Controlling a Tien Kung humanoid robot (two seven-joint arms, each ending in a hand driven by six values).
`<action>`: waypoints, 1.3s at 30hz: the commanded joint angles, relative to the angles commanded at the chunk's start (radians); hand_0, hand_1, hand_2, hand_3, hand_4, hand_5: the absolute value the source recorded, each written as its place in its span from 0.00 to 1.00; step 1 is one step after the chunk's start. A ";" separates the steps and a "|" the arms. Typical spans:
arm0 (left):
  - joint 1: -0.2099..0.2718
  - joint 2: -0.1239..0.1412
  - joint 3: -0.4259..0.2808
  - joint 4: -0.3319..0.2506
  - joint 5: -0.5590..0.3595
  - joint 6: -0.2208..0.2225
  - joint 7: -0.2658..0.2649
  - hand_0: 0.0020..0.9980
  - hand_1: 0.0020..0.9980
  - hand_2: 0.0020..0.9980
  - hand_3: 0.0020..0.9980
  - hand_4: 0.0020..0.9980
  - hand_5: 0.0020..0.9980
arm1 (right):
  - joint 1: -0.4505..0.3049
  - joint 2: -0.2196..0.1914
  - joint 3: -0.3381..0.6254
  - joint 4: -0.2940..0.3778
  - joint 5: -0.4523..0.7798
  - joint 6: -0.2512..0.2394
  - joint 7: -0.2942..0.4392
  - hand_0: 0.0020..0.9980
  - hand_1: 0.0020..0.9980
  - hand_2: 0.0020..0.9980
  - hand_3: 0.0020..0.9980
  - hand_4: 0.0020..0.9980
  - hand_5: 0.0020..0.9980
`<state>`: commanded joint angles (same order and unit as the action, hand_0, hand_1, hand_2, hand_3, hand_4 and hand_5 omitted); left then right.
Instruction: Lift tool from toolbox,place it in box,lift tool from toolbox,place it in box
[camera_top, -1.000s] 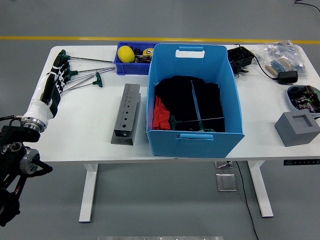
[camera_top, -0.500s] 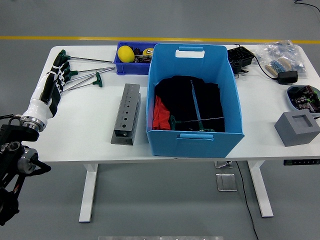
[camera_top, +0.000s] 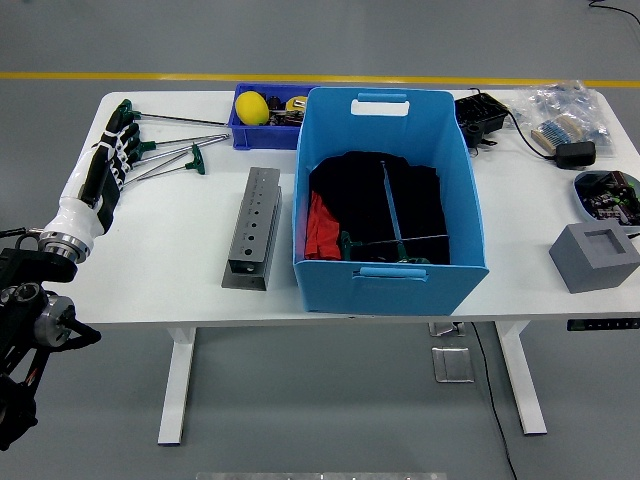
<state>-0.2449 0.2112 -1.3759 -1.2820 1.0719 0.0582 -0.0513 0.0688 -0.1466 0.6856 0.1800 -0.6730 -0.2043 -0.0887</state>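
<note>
My left hand (camera_top: 116, 150) lies over the table's left part with its fingers stretched out and holding nothing. Its fingertips are at the green handles of several T-handle wrenches (camera_top: 170, 150) lying on the white table (camera_top: 180, 260). A grey metal tool holder (camera_top: 250, 228) with a row of holes lies beside the large blue box (camera_top: 385, 200). Inside the box are two T-handle tools (camera_top: 390, 225) on dark cloth. The right hand is out of view.
A small blue bin (camera_top: 262, 120) with a yellow ball and small parts stands at the back. At the right are a black charger with cable (camera_top: 478, 115), plastic bags (camera_top: 560, 110), a dish of parts (camera_top: 608, 193) and a grey block (camera_top: 596, 256).
My left hand has stayed at the green wrench handles. Nothing has moved.
</note>
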 joint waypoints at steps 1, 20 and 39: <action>0.000 0.000 -0.001 0.000 0.000 -0.002 0.001 1.00 1.00 1.00 1.00 1.00 1.00 | 0.000 0.000 -0.001 0.000 0.001 0.000 0.000 0.67 0.64 0.72 0.57 0.82 0.63; 0.004 0.006 0.010 0.000 -0.004 -0.014 0.005 1.00 1.00 1.00 1.00 1.00 1.00 | -0.012 0.004 -0.002 0.000 -0.001 -0.002 -0.008 0.68 0.64 0.72 0.57 0.82 0.63; 0.011 0.004 0.001 -0.003 -0.020 -0.016 -0.005 1.00 1.00 1.00 1.00 1.00 1.00 | -0.021 0.007 -0.004 0.000 0.002 -0.004 -0.010 0.68 0.64 0.72 0.57 0.82 0.63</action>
<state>-0.2337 0.2150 -1.3750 -1.2848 1.0519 0.0426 -0.0560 0.0481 -0.1399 0.6814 0.1800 -0.6711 -0.2087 -0.0983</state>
